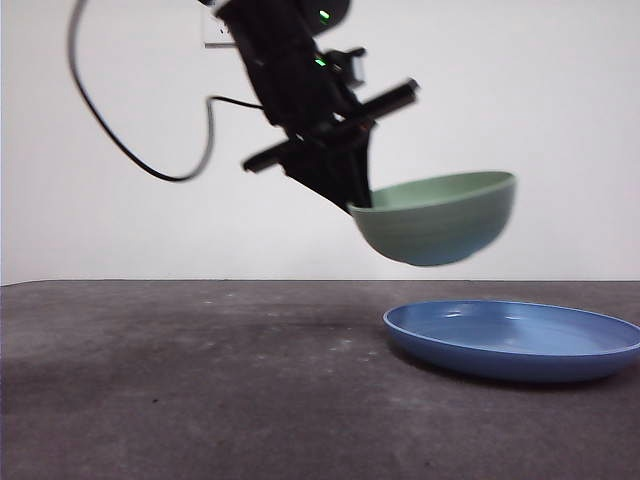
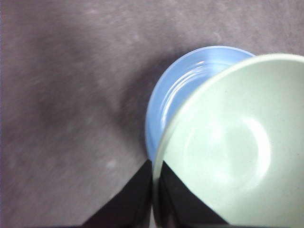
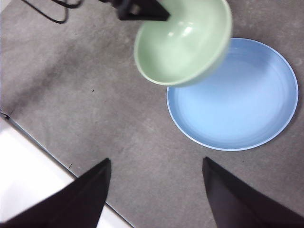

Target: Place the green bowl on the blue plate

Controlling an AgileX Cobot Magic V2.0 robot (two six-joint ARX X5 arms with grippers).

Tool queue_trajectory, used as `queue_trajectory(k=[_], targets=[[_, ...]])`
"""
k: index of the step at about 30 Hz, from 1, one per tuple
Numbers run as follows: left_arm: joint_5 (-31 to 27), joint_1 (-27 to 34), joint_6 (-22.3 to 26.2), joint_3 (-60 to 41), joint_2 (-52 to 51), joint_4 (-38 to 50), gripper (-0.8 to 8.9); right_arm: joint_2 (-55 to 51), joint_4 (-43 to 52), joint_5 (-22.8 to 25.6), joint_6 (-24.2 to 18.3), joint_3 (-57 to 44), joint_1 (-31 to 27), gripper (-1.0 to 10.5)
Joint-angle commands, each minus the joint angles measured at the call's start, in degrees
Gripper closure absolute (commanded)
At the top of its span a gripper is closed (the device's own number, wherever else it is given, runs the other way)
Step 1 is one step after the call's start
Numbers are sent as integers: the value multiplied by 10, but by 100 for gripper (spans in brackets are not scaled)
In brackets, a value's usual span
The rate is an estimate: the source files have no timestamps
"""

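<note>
Aloft, tilted mint-green bowl (image 1: 440, 222)

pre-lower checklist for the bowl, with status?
1. Left end effector clamped on bowl rim: ok.
2. Bowl clear of table, held in the air: ok.
3. Bowl level: not ok, tilted.
4. Bowl centred over plate: not ok, it overlaps only the plate's edge in the right wrist view.
5. Plate bare: ok.
6. Right end effector open and away from the plate: ok.

A lab-like test setup: bare white wall (image 1: 560, 120), grey tabletop (image 1: 200, 380), loose cable (image 1: 130, 150).
</note>
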Motion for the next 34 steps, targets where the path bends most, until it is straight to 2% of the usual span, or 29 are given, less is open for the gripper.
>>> queue_trajectory(k=[1, 10, 20, 22, 25, 27, 34], targets=[[3, -16, -5, 51, 48, -3, 803, 4, 3, -1, 7, 12, 2, 639], [3, -37, -5, 153, 163, -22, 803, 4, 3, -1, 11, 12, 2, 639], [3, -38, -5, 163, 190, -39, 802, 4, 3, 0, 15, 12, 2, 639], [3, -38, -5, 163, 190, -45, 760, 4, 4, 0, 15, 12, 2, 639], [3, -39, -5, 163, 190, -52, 631, 4, 4, 0, 15, 12, 2, 639], [3, -39, -5, 163, 190, -55, 582, 4, 4, 0, 15, 12, 2, 639], [3, -41, -4, 168, 176, -67, 563, 4, 4, 0, 15, 12, 2, 639]])
